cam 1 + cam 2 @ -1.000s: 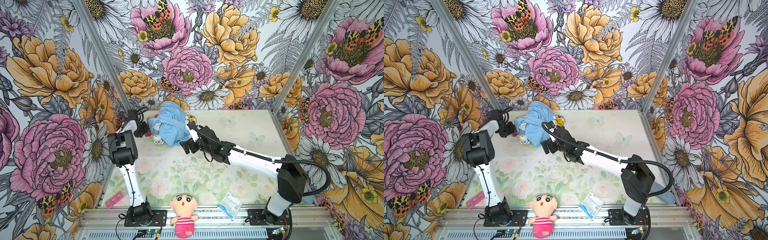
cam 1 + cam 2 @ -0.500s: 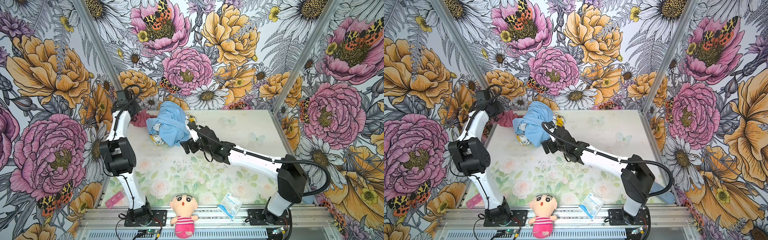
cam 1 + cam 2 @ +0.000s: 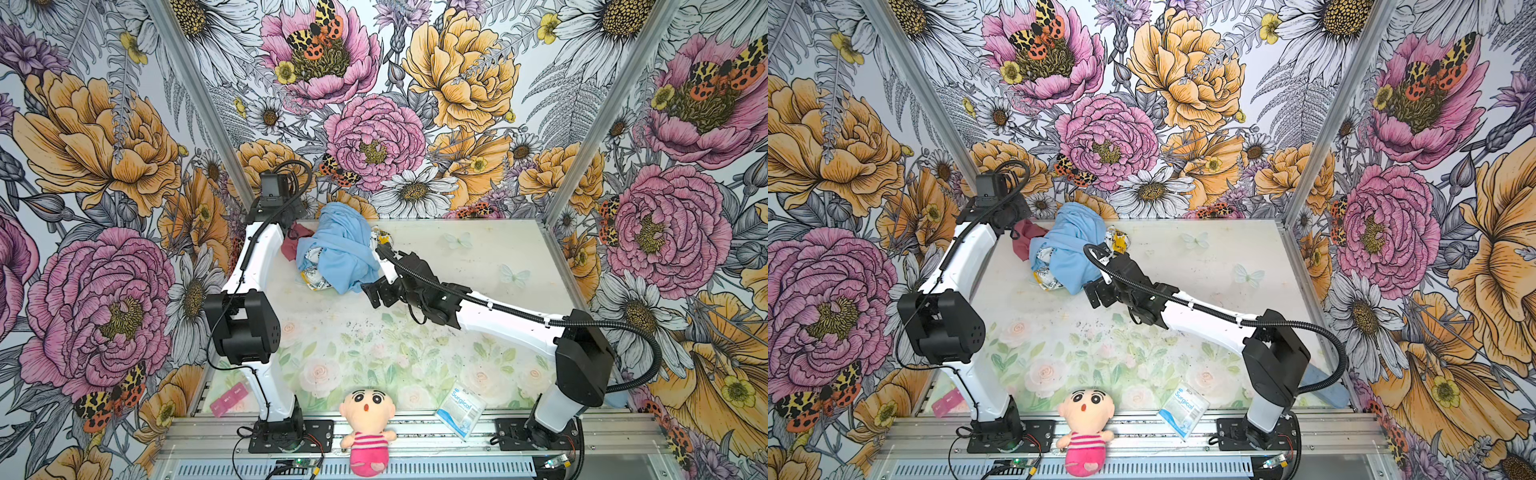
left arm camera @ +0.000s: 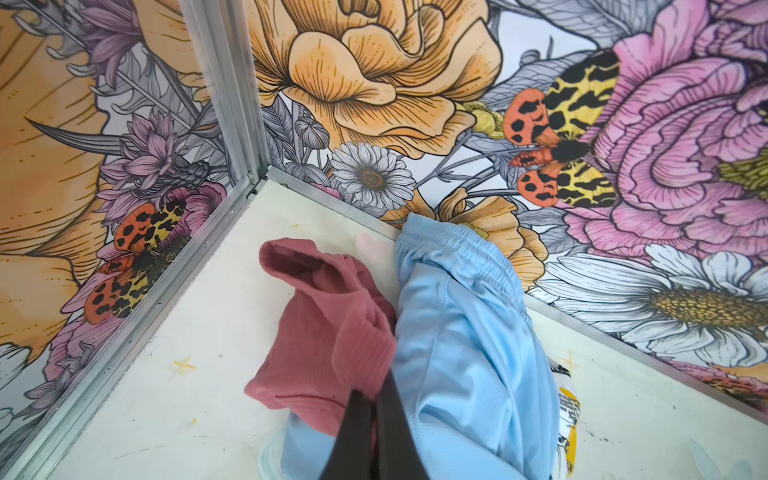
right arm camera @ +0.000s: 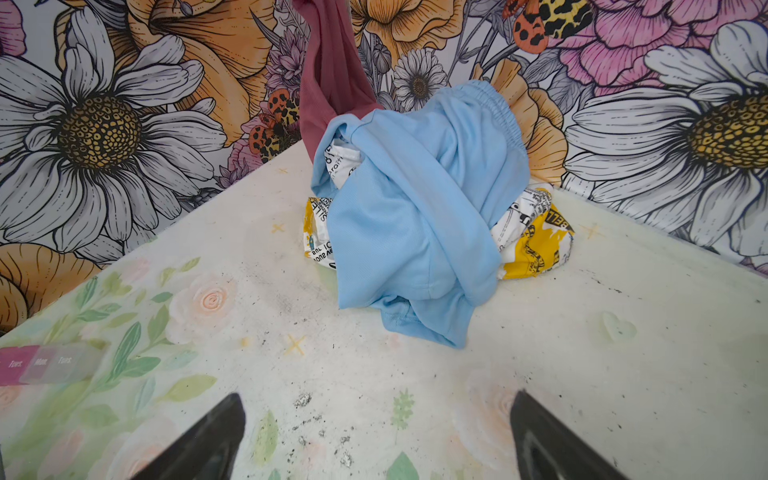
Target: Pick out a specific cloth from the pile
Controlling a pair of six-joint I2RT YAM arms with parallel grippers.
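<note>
Dusty-rose cloth (image 5: pixel 328 75), one ribbed-knit piece, hung as a narrow strip, long axis nearly upright, from the upper edge of the right wrist frame down behind the pile (image 5: pixel 415 216), at that heap's left side above centre in both top views. The left gripper (image 4: pixel 374 399) was pinched shut on its ribbed hem; the right gripper (image 5: pixel 380 436) stood wide open near the pile of one smooth light blue cloth (image 3: pixel 340 253) and one crumpled white-and-yellow printed cloth (image 5: pixel 532 237).
</note>
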